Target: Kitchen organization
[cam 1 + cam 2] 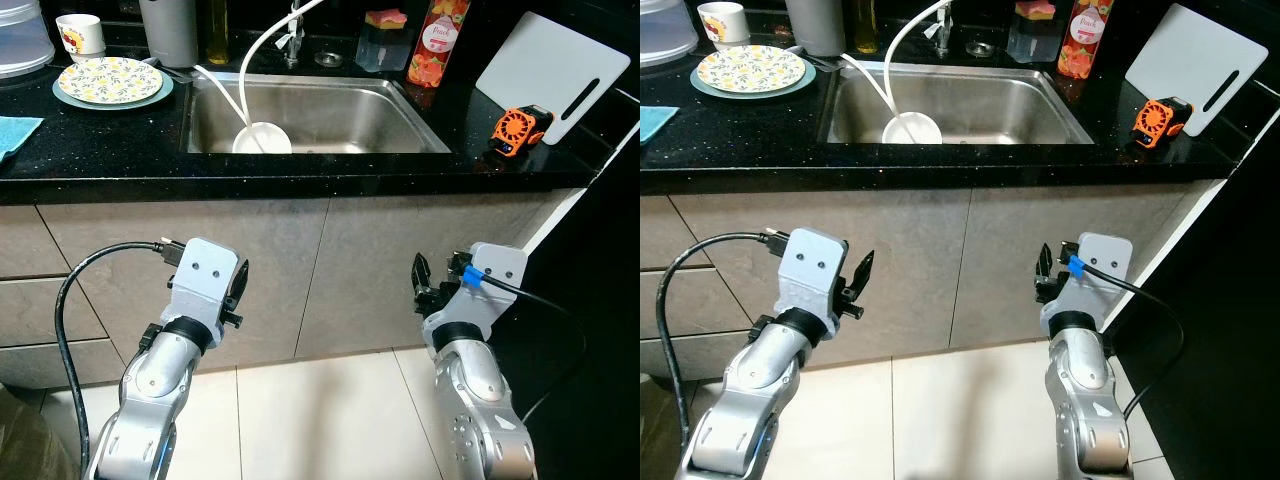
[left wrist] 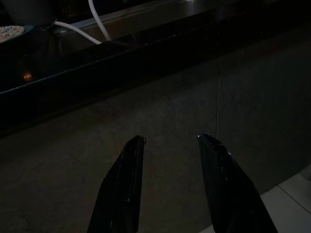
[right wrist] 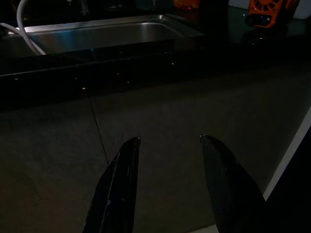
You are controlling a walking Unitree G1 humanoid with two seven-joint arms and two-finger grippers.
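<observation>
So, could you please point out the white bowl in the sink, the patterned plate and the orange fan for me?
white bowl [image 1: 262, 138], left eye view, on its rim.
patterned plate [image 1: 110, 79], left eye view, on its flowered centre.
orange fan [image 1: 518, 130], left eye view, on its round grille.

one plate, one cup, perhaps one bowl

A white bowl sits in the steel sink.
</observation>
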